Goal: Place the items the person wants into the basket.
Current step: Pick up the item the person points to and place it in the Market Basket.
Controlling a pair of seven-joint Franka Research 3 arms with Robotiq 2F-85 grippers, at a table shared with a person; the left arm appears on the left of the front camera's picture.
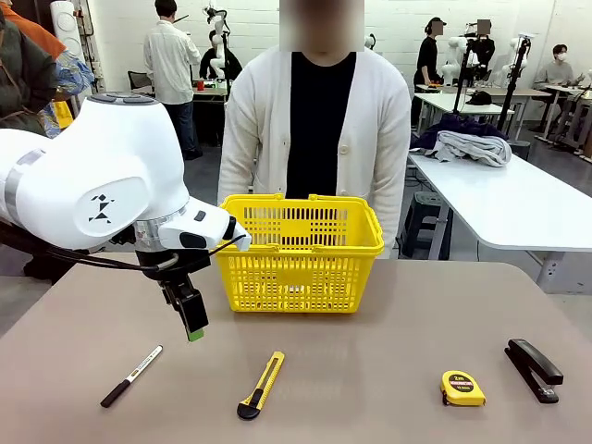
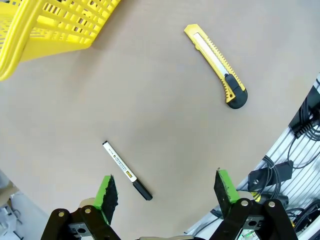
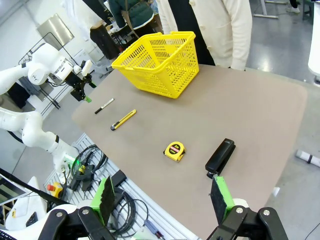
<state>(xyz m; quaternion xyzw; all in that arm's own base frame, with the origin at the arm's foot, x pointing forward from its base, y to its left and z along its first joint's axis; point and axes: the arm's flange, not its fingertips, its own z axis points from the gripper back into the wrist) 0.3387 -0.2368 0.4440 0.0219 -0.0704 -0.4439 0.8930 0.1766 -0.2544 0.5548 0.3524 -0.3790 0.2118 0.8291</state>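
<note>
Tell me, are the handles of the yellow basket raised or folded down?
Folded down. Both handles lie along the rim of the basket, and neither stands up above it.

One basket, one marker, one utility knife, one tape measure, one stapler.

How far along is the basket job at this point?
Done: nothing; no item shows inside the basket. In hand: nothing; the left tool hangs open above the table near the marker, and the right tool is open and empty too. Left: everything; the utility knife and stapler lie on the table, a tape measure between them.
</note>
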